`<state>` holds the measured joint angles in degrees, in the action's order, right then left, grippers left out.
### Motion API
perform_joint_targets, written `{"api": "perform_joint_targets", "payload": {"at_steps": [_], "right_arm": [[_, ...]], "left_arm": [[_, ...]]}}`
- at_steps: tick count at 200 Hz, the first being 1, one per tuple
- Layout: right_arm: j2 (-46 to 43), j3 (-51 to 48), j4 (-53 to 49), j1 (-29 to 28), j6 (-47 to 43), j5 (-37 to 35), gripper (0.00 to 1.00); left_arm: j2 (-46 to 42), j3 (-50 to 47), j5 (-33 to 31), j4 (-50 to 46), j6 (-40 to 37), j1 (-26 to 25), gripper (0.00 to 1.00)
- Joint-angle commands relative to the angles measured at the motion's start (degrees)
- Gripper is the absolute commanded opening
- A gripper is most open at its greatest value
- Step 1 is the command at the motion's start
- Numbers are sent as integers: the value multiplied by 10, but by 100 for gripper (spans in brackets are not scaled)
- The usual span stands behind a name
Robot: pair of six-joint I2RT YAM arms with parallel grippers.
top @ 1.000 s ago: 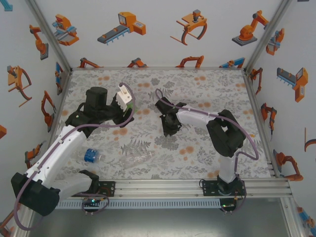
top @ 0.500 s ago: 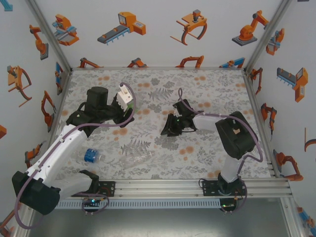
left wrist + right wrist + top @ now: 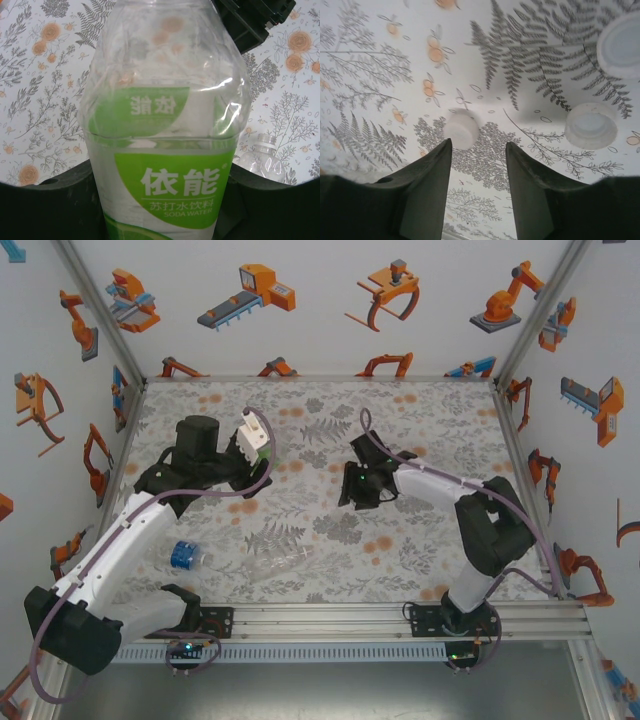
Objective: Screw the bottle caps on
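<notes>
My left gripper (image 3: 243, 460) is shut on the green-labelled bottle (image 3: 165, 150), which it holds above the table at the left (image 3: 254, 439). My right gripper (image 3: 479, 145) hangs open just over the table near the middle (image 3: 357, 486), nothing between its fingers. A small white bottle cap (image 3: 461, 129) lies just beyond the left fingertip (image 3: 442, 150). Two more caps lie to the right, one (image 3: 591, 126) nearer and one (image 3: 620, 45) farther away. The blue-labelled bottle (image 3: 185, 556) and the plain clear bottle (image 3: 280, 562) lie on their sides near the front edge.
The floral tablecloth (image 3: 420, 420) covers the table. Printed walls close in the left, back and right sides. The aluminium rail (image 3: 330, 618) with both arm bases runs along the front. The plain clear bottle (image 3: 262, 160) also lies below the held bottle, to its right.
My right gripper has opened wider, and its wrist has shifted a little right and back while the elbow swung right. The left arm and its bottle have not moved.
</notes>
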<state>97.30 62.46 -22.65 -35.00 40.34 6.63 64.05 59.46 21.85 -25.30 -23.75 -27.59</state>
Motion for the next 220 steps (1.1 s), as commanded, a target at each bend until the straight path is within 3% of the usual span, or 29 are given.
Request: {"api": "perform_joint_targets", "payload": {"at_steps": [1,47,159,220], "right_arm": [[-2,43,-59,-39,-40,-100,51],[62,117,-112,-90,-54,-156,51],[118,110,-91,-110,-24,-122,42],[126,115,-108,-111,-24,-114,42]], "left_arm": [[2,1,2,4,0,3,5],[0,2,5,3,1,3,5],[-3,3,5,2,0,3,5],[-1,3,7,2,0,3,5]]}}
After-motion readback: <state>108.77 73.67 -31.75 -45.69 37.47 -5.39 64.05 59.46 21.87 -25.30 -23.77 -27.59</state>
